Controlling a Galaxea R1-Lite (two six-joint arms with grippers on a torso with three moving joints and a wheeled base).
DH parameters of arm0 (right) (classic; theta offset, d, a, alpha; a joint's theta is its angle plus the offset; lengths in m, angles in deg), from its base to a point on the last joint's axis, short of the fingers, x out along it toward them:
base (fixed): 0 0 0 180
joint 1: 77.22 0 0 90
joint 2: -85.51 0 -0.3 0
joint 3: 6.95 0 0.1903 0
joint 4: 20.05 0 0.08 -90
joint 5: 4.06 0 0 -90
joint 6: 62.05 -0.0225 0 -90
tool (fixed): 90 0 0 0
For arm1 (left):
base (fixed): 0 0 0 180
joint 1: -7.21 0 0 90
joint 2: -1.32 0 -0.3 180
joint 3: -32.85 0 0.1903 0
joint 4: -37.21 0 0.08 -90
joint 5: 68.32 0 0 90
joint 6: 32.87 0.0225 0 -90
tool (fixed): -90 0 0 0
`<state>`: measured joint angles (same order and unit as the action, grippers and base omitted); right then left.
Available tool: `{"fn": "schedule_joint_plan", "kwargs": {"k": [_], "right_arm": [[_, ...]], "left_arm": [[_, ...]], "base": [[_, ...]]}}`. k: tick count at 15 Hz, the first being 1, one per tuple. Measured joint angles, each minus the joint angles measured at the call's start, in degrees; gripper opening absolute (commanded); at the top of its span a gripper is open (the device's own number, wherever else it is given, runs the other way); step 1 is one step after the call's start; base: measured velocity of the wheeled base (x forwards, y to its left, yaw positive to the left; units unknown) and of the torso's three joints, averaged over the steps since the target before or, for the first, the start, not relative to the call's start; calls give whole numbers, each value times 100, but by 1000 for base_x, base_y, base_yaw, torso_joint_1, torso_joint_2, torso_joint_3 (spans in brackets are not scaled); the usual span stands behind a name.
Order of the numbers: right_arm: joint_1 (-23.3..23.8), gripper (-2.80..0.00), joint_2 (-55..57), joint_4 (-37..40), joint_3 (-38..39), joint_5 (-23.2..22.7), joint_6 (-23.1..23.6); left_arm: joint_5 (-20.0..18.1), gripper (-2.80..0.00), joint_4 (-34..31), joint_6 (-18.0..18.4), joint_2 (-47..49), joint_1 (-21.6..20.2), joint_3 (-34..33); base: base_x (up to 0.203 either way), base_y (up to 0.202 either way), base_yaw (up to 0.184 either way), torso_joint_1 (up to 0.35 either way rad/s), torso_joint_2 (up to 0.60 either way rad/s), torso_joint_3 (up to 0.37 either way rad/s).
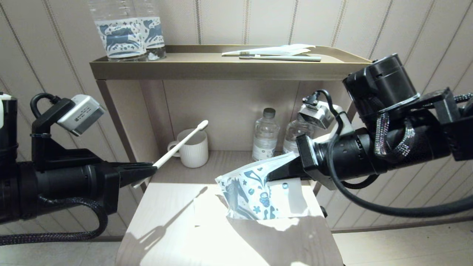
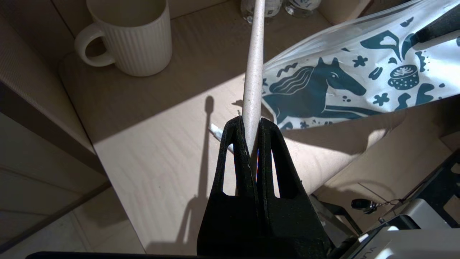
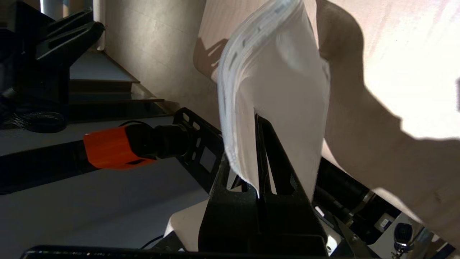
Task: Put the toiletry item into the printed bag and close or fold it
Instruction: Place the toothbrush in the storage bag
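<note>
Head view: at nine o'clock our left gripper (image 1: 154, 169) clenches a pale toothbrush (image 1: 181, 145), its head angled up toward one o'clock before a white ribbed mug (image 1: 195, 149). At three o'clock our right gripper (image 1: 271, 174) pinches the printed bag (image 1: 251, 192), held above the table (image 1: 177, 229).
</note>
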<state>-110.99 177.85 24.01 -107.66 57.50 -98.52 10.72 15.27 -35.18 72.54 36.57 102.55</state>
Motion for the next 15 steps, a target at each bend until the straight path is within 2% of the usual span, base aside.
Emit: {"fn": "schedule_joint_plan", "kwargs": {"k": [3, 7, 10, 13, 15], "right_arm": [[-59, -280, 256, -27, -431, 91, -71], [-128, -280, 617, -10, -1255, 642, 45], [-423, -280, 675, 23, -1280, 1534, 755], [-686, -280, 656, -44, -721, 2844, 1952], [-776, -280, 519, -347, -333, 3519, 2403]], "left_arm": [[-139, -280, 17, 1, 45, 2, -2], [-174, -280, 36, 18, 83, 0, -27], [-240, -280, 35, 22, 89, -4, -105], [-425, -280, 44, 36, 116, -4, -115], [-430, -280, 47, 44, 166, -4, -88]], "base": [[0, 0, 0, 0, 0, 0], [0, 0, 0, 0, 0, 0], [0, 0, 0, 0, 0, 0], [0, 0, 0, 0, 0, 0], [0, 0, 0, 0, 0, 0]]}}
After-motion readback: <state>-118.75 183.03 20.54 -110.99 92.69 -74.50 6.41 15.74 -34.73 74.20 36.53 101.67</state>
